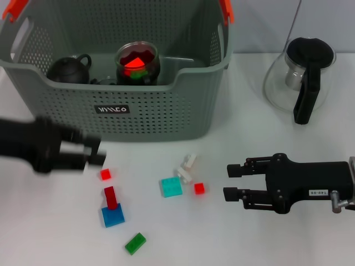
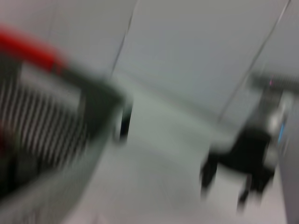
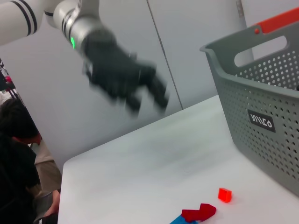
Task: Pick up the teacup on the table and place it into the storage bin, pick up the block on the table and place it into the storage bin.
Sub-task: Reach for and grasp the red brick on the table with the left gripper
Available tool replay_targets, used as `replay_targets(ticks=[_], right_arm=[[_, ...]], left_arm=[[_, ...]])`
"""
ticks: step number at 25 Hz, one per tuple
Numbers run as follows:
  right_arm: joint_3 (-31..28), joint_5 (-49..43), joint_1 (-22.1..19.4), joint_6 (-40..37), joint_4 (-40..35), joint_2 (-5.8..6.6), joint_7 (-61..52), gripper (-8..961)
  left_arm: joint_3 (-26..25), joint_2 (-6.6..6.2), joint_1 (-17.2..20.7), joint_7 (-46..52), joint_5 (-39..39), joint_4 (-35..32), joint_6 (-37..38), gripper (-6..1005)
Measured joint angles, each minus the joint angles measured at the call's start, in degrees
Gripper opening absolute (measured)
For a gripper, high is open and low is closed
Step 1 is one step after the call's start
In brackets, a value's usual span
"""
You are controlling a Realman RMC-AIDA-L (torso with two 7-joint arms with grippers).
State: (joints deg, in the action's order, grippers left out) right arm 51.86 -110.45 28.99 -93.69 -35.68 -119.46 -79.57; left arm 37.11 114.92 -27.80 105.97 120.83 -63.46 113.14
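Now our left tool (image 1: 94, 154) hangs over the table (image 1: 277, 238) just in front of the storage bin (image 1: 116, 108), blurred; its fingers look slightly parted with nothing between them, though we cannot be sure. Our right tool (image 1: 228, 182) waits at four o'clock above the table, fingers spread and bare, pointing toward the scattered pieces.

Just at five o'clock of the left tool lies a small red block (image 1: 105, 174); below it a red piece (image 1: 111, 198) leans on a blue block (image 1: 113, 215), with a green block (image 1: 135, 243) at six o'clock. Near centre sit a cyan block (image 1: 171, 187), a white piece (image 1: 186, 168) and another red cube (image 1: 199, 188).

Inside the bin, at twelve o'clock, stands a glass teacup (image 1: 137, 62) holding red and green shapes, beside a dark teapot (image 1: 69, 68). We judge the teacup step done and a block next.

The risk: a fast descent could nudge the tiny red block away, or both tools reaching centre could collide. The glass pot (image 1: 302, 77) at two o'clock stays clear.
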Motion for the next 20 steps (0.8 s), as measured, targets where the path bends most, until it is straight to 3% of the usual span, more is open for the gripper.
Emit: replay_targets(ticks=[5,10,14,16,20], right_arm=[[0.0,-0.2,0.06,0.01,0.0,-0.07,0.03,577],[0.0,-0.21,0.09,0.01,0.0,-0.07,-0.06,577],[0.0,-0.21,0.11,0.08,0.04,-0.07,-0.08,577],[0.0,-0.21,0.1,0.09,0.06,-0.08,-0.15,577],[0.0,-0.1,-0.02,0.1,0.08,-0.07,-0.15,577]], left_arm=[[6.33,2.15,0.72,0.38,14.44,-4.95,-1.14,431],[10.34,5.99,-1.29,1.14,25.7,-7.1,-4.83,431],[12.37,8.57,-2.69,1.87,30.29,-7.64,-8.52,431],[13.48,9.11,-3.11,2.99,31.09,-7.62,-9.83,431],[16.2,8.99,-3.51,7.48,31.24,-7.38,-10.67,430]])
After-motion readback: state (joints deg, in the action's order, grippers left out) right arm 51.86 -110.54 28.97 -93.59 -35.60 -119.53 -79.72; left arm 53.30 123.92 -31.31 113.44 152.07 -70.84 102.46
